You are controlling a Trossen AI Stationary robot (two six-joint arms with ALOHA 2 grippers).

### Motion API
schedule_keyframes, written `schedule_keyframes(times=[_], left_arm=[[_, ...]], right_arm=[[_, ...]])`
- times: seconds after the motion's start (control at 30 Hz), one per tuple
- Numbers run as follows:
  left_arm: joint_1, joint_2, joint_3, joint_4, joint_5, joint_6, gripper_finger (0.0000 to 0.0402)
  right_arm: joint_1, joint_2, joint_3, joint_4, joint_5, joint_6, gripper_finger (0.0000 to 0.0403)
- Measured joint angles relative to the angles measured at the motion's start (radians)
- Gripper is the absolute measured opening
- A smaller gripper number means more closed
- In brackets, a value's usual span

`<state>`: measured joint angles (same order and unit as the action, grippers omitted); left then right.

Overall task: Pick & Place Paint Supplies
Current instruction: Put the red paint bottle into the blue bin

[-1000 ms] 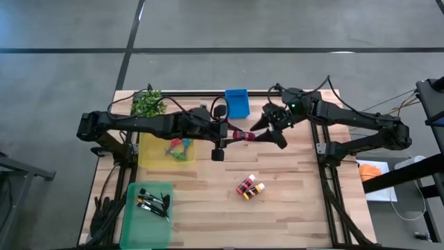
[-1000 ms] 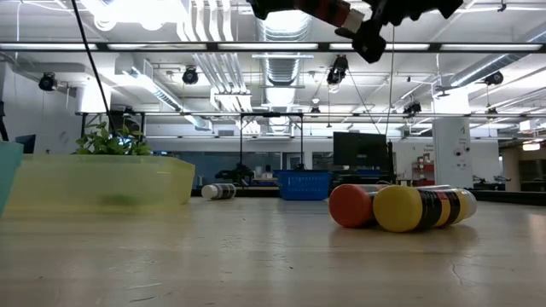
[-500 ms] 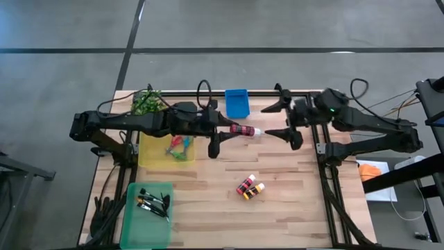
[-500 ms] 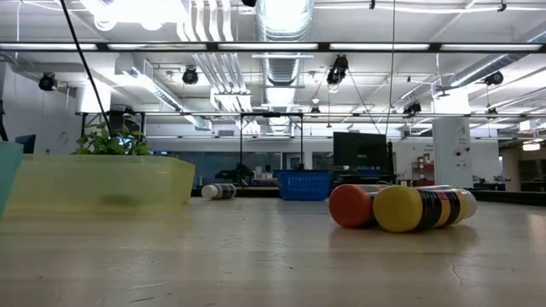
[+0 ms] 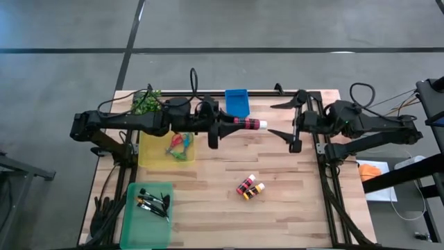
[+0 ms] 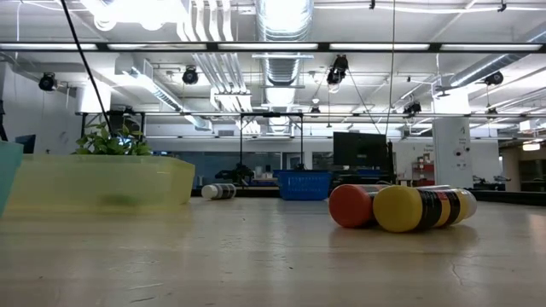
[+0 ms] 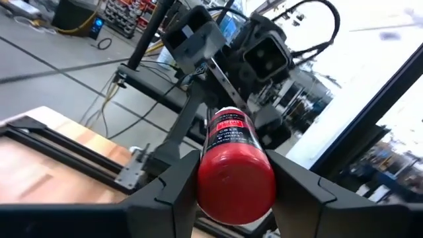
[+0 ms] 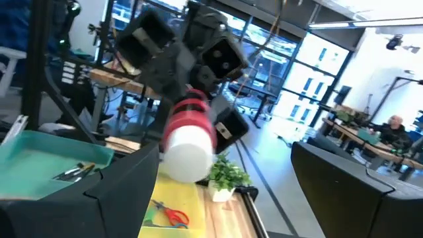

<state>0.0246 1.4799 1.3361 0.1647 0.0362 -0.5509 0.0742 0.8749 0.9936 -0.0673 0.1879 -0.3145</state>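
Bottle [image 5: 247, 123] of red paint, white-capped, lies level in the air above the tabletop [image 5: 291, 187], clenched at its base end by the left gripper [image 5: 223, 128], with the cap pointing toward the right arm. From the left wrist view the red bottle [image 7: 234, 168] sits squeezed between the two dark fingers [image 7: 165, 192], label facing up. The right gripper [image 5: 291, 123] hangs just beyond the cap with its fingers spread wide, grasping nothing, apart from the bottle; its own wrist view shows the white cap [image 8: 188, 153] facing it between the spread fingers [image 8: 115, 188].

A blue bin [image 5: 237, 102] stands at the far edge of the tabletop, just behind the held bottle. A yellow tray [image 5: 149, 154] below the left arm holds scissors [image 5: 180, 147] with red and green handles. A green tray [image 5: 139, 222] at the near left corner holds brushes [image 5: 152, 203]. Two more bottles [image 5: 250, 187], one red and one yellow, lie side by side and touching on the bare wood near the middle front; the low view shows them end-on [image 6: 397, 207]. A potted plant [image 5: 146, 101] stands at the far left corner.
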Motion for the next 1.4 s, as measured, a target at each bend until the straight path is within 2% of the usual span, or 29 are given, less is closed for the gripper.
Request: schedule_keyframes(times=[0.3, 0.6, 0.77, 1.4], left_arm=[[0.005, 0.001, 0.0, 0.023, 0.002, -0.076, 0.0164], [0.013, 0.002, 0.0, 0.026, 0.001, -0.079, 0.0164], [0.014, 0.002, 0.0, 0.026, 0.001, -0.078, 0.0164], [0.014, 0.002, 0.0, 0.018, 0.009, -0.075, 0.0164]], right_arm=[[0.002, 0.022, 0.0, 0.042, -0.029, 0.004, 0.0334], [0.002, 0.049, 0.0, 0.058, -0.061, 0.023, 0.0249], [0.002, 0.07, -0.001, 0.081, -0.066, 0.023, 0.0222], [0.002, 0.095, -0.001, 0.11, -0.052, 0.024, 0.0206]])
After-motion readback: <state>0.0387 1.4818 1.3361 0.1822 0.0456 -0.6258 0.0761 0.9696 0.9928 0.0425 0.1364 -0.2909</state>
